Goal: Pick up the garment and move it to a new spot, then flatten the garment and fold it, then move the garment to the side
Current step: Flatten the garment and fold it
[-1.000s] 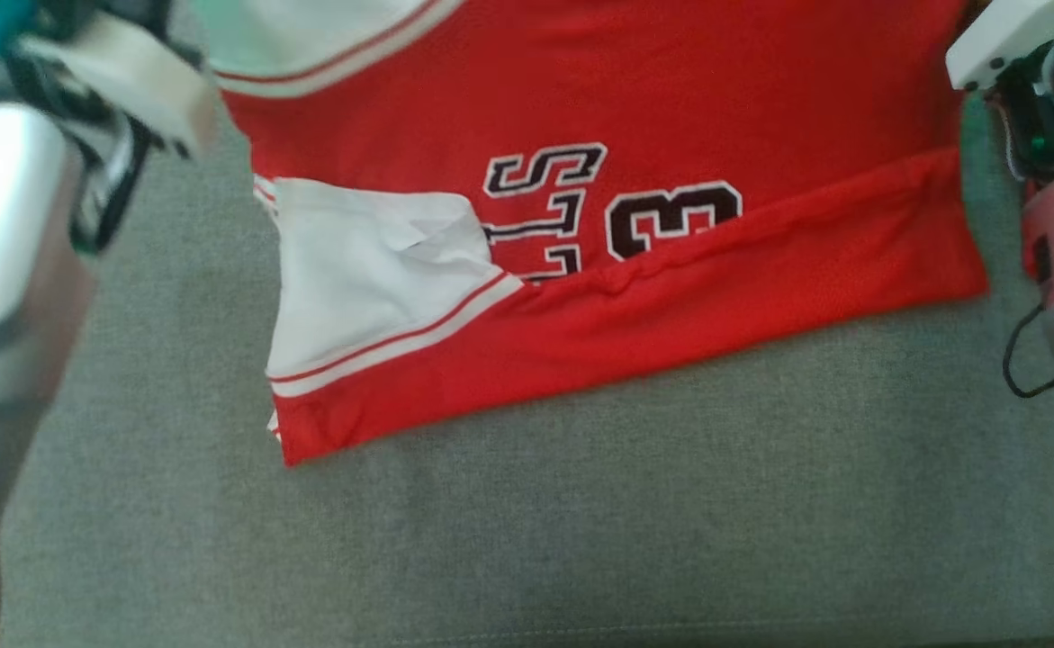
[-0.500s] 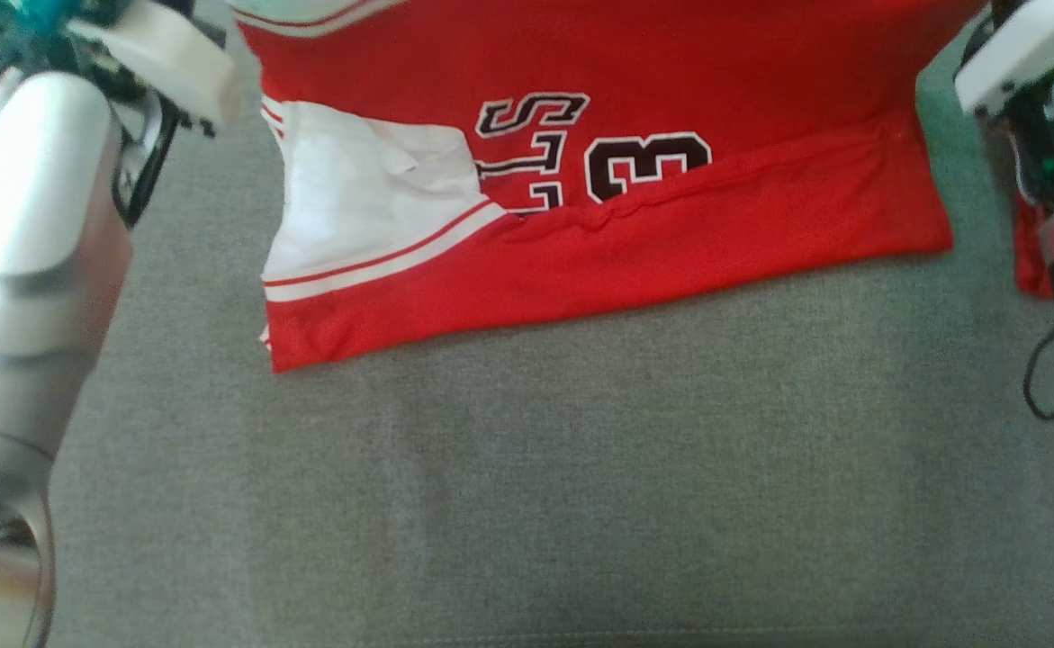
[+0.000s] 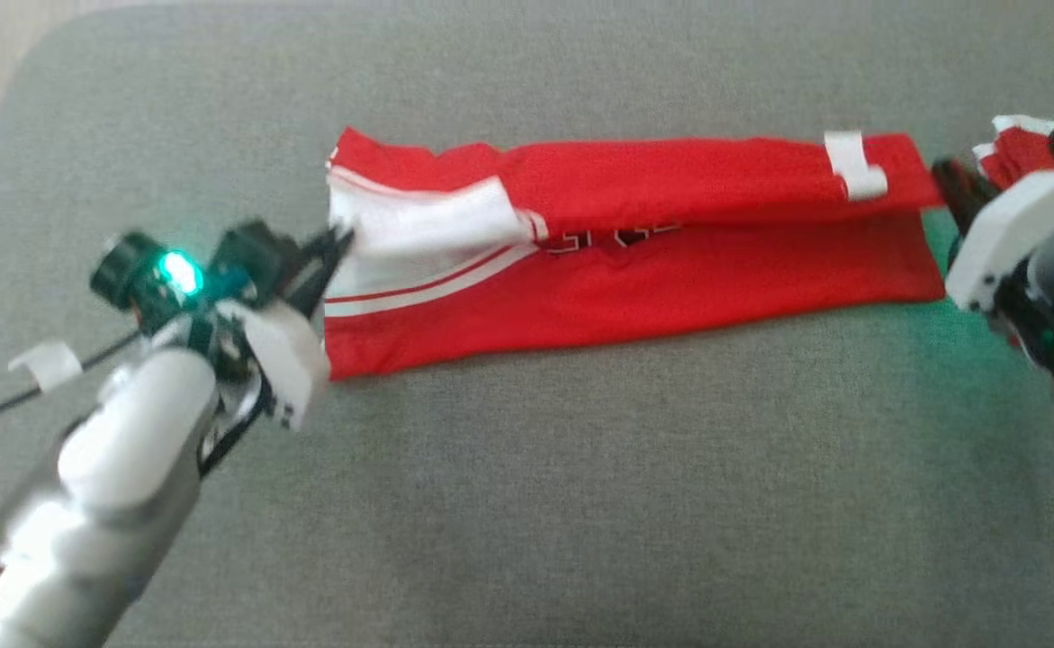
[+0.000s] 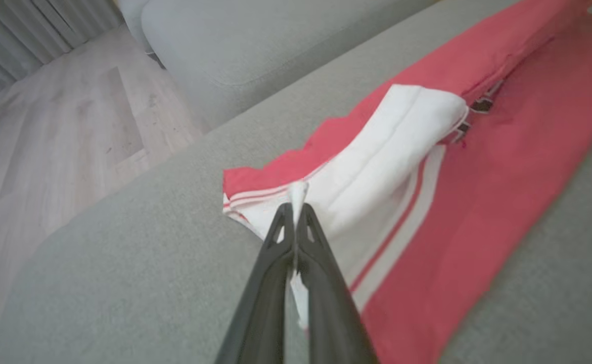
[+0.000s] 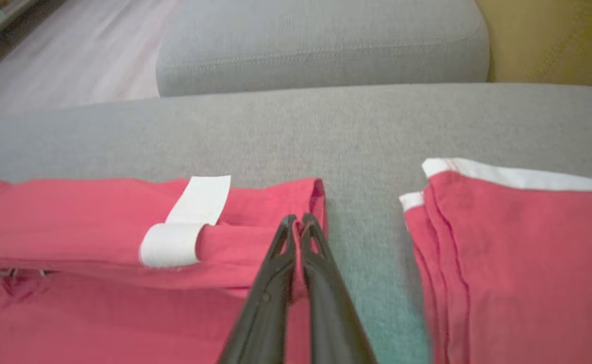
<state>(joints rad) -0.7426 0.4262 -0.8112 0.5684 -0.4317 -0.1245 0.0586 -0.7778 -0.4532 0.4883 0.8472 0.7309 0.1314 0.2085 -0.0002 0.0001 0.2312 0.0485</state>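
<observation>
The garment (image 3: 635, 270), a red jersey with white striped trim, lies folded into a long narrow strip across the grey cushion (image 3: 581, 495). At its left end my left gripper (image 3: 342, 241) is shut on the white trim, and the left wrist view shows a sliver of white cloth pinched between the fingertips (image 4: 294, 210). My right gripper (image 3: 941, 175) is shut at the strip's right end. In the right wrist view its tips (image 5: 296, 220) pinch the red folded edge (image 5: 255, 237) beside a white label (image 5: 189, 222). The black lettering is mostly hidden in the fold.
A second folded red garment with white edging (image 5: 518, 253) lies just right of the strip, near my right gripper (image 3: 1017, 148). Another grey cushion (image 5: 321, 45) stands beyond. Wooden floor (image 4: 63, 131) lies past the cushion's left edge. Grey cushion stretches in front of the strip.
The head view has pulled back and shifted. The garment, spread large with its number showing before, is now folded over into a narrow strip, both grippers still shut at its ends.
</observation>
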